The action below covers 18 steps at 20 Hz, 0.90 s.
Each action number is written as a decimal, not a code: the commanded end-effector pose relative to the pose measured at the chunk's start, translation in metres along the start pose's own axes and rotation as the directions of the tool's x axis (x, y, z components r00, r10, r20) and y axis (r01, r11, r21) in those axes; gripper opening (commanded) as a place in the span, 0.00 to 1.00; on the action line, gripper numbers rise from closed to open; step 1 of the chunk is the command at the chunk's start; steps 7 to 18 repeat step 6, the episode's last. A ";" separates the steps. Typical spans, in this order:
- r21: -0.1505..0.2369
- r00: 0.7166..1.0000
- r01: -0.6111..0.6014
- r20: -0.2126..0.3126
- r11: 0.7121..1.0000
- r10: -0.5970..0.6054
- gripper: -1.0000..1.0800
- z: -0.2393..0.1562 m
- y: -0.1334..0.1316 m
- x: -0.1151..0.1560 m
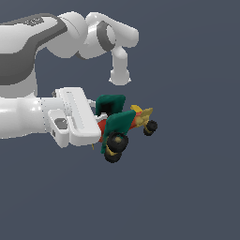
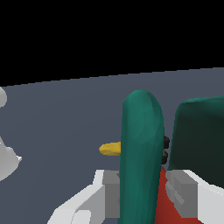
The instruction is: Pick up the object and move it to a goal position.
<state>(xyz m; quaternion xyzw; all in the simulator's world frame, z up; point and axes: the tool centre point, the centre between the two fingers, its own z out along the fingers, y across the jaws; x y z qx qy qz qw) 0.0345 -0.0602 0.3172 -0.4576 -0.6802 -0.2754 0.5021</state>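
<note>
The gripper points sideways toward the exterior view's right, and the toy biplane sits directly at its tip, between the fingers. In the wrist view the two grey fingers stand on either side of one teal wing, with the plane's red body running beneath the right finger and the second wing just beyond that finger. The jaws are closed down to the width of that one wing and appear to be clamping it; contact looks firm on both sides, though the pads themselves are partly hidden by the wing.

No surface shows touching the plane in either view, so I judge that it is carried clear of the ground, held only by the gripper.

The plane's long axis runs outward from the fingertips, roughly continuing the line of the hand: the yellow tail and the small rear wheel lie farthest from the gripper, while the large black wheels hang below and just ahead of the fingers. The yellow piece pokes out beyond the near wing.

No goal marker is visible in either view, so which way the goal lies from the hand cannot be told. With the mass ahead of the fingers, the carry should be smooth, to avoid the toy pivoting in the grip.
</note>
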 end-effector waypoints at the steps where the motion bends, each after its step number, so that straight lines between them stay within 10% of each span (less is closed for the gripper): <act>1: -0.001 1.000 0.030 0.004 1.000 -0.030 0.00 -0.003 -0.002 0.005; 18: -0.001 0.999 0.044 0.006 0.999 -0.044 0.00 -0.004 -0.003 0.005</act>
